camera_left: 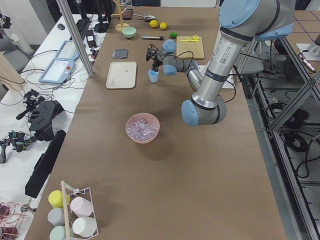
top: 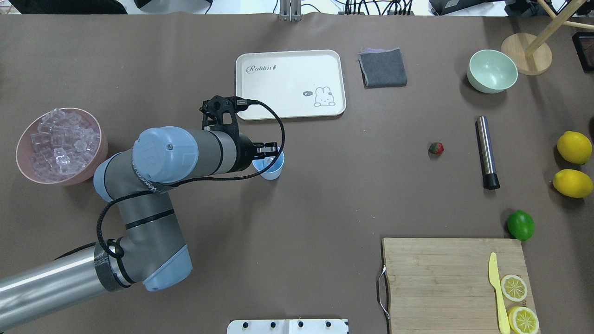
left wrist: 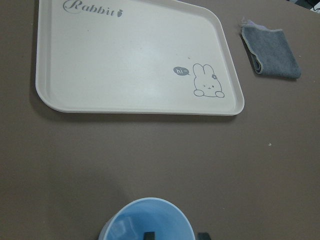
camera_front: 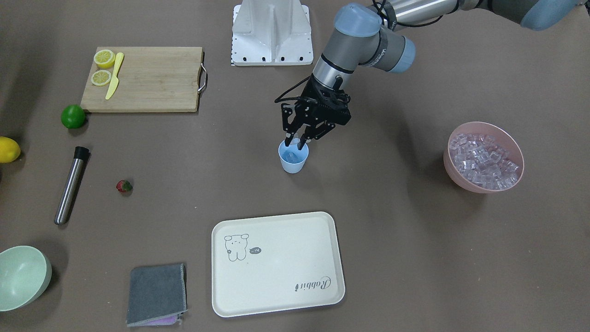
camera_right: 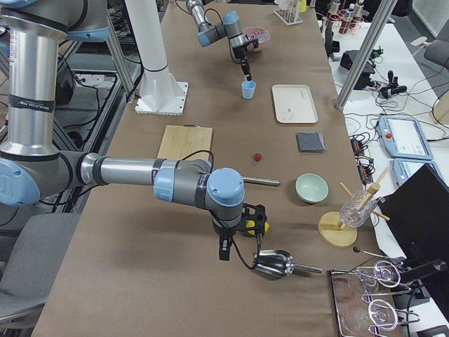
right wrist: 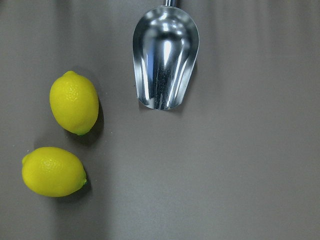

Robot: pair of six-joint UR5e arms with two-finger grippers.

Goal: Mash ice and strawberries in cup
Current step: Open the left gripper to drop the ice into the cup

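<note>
The light-blue cup stands upright mid-table, between the robot's base and the cream tray. My left gripper hangs over it, partly closed, with both fingertips dipped just inside the rim. In the left wrist view the cup fills the bottom edge; I hold a clear piece of ice between the fingertips. A glassy piece of ice seems to lie inside the cup. More ice fills the pink bowl. The strawberry lies alone on the table. My right gripper hovers far off over a metal scoop; it is open.
A steel muddler lies beside the strawberry. The cream tray and a grey cloth lie beyond the cup. A green bowl, a lime, a cutting board with lemon slices and a knife, two lemons and the scoop are around.
</note>
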